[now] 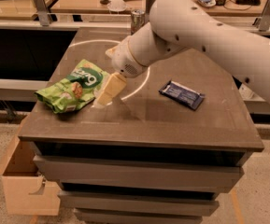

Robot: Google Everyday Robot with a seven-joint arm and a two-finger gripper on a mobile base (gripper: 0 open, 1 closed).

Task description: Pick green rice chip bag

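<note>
The green rice chip bag [74, 87] lies flat on the left part of the dark table top [139, 120], light green with a dark green round logo and pictured chips. My gripper [105, 96] hangs from the white arm [204, 29] and points down and left. Its cream fingertips are at the bag's right edge, just above the table. The arm reaches in from the upper right.
A small flat dark blue wrapper [181, 94] lies on the right part of the table. A metal can [137, 21] stands at the back edge. A cardboard box [24, 185] sits on the floor at the lower left. Desks with clutter stand behind.
</note>
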